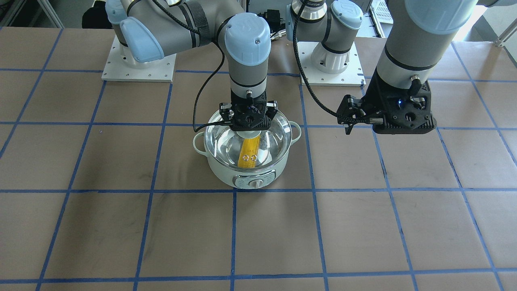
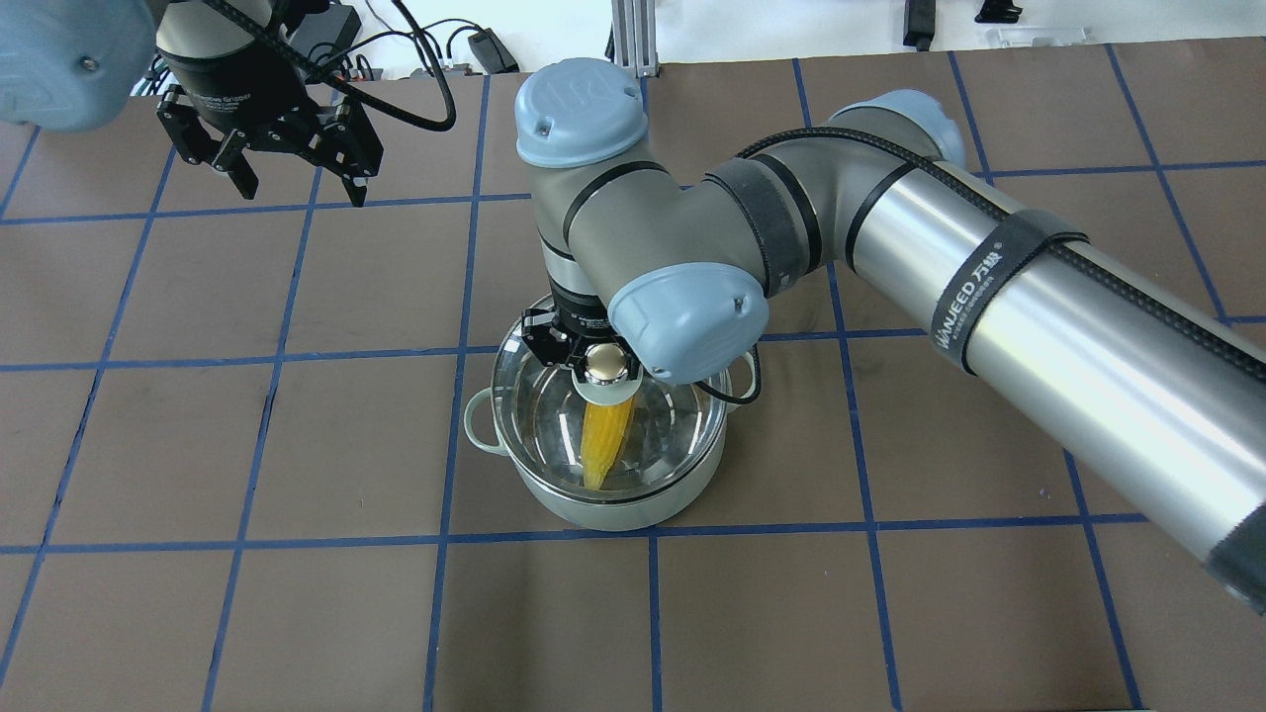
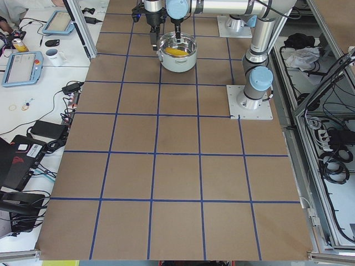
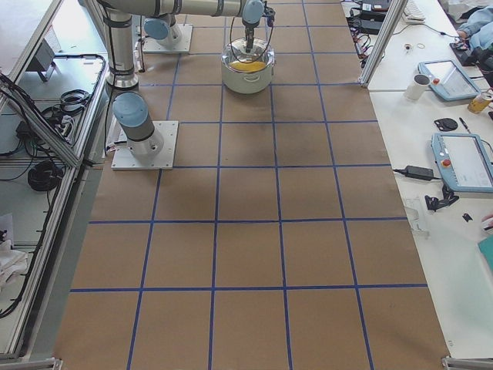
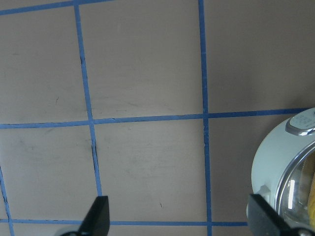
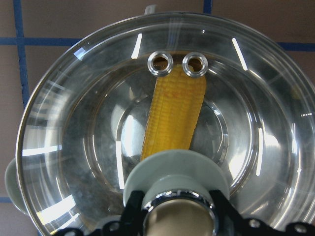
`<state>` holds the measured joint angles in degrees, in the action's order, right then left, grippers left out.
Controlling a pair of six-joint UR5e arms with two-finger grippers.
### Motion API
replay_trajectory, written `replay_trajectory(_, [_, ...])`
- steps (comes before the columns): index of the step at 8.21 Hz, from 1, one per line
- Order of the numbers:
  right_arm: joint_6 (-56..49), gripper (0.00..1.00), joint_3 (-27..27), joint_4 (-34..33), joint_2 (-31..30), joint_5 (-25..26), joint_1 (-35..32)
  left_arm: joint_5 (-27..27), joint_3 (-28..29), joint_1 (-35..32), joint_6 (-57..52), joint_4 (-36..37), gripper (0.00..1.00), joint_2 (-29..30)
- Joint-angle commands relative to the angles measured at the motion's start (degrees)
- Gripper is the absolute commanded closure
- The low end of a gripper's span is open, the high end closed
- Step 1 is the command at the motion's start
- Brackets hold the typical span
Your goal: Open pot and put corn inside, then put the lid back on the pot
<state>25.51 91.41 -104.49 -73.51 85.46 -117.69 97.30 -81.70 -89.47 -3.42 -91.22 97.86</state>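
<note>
The pale mint-green pot (image 1: 226, 173) stands at mid-table, also in the overhead view (image 2: 593, 509). The yellow corn (image 1: 248, 153) lies inside it, seen through the glass (image 6: 172, 118). The clear glass lid (image 1: 274, 137) sits on the pot's rim (image 6: 74, 147). My right gripper (image 1: 248, 123) is straight above the pot, its fingers closed on either side of the lid's knob (image 6: 178, 216). My left gripper (image 2: 302, 188) hangs open and empty above the table beside the pot; its two spread fingertips (image 5: 98, 216) show in the left wrist view.
The brown table (image 1: 121, 226) carries a blue tape grid. Both arm base plates (image 1: 139, 66) are at the robot's edge. Operator desks with tablets and a mug (image 3: 55, 55) stand beyond the table's far side.
</note>
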Motion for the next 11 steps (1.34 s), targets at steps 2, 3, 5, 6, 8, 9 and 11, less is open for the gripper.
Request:
replay_trajectory(2, [0.1, 1.0, 0.0, 0.4, -0.1, 0.0, 0.0, -0.1, 0.1, 0.1, 0.0, 0.2, 0.0, 0.1])
replay_trajectory(3, [0.1, 1.0, 0.0, 1.1, -0.1, 0.0, 0.0, 0.0, 0.1, 0.1, 0.0, 0.2, 0.0, 0.1])
replay_trajectory(5, [0.1, 1.0, 0.0, 1.6, -0.2, -0.1, 0.0, 0.1, 0.1, 0.6, 0.0, 0.1, 0.0, 0.1])
replay_trajectory(6, [0.1, 1.0, 0.0, 1.5, -0.1, -0.2, 0.0, 0.0, 0.1, 1.0, 0.0, 0.2, 0.0, 0.1])
replay_trajectory(8, [-0.1, 0.97, 0.0, 1.0, -0.1, -0.3, 0.0, 0.0, 0.0, 1.1, 0.0, 0.2, 0.0, 0.0])
replay_trajectory(9, [-0.5, 0.79, 0.0, 0.9, -0.1, -0.2, 0.0, 0.1, 0.0, 1.1, 0.0, 0.2, 0.0, 0.0])
replay_trajectory(11, [-0.7, 0.48, 0.0, 0.8, 0.0, 0.4, 0.0, 0.0, 0.0, 1.2, 0.0, 0.2, 0.0, 0.0])
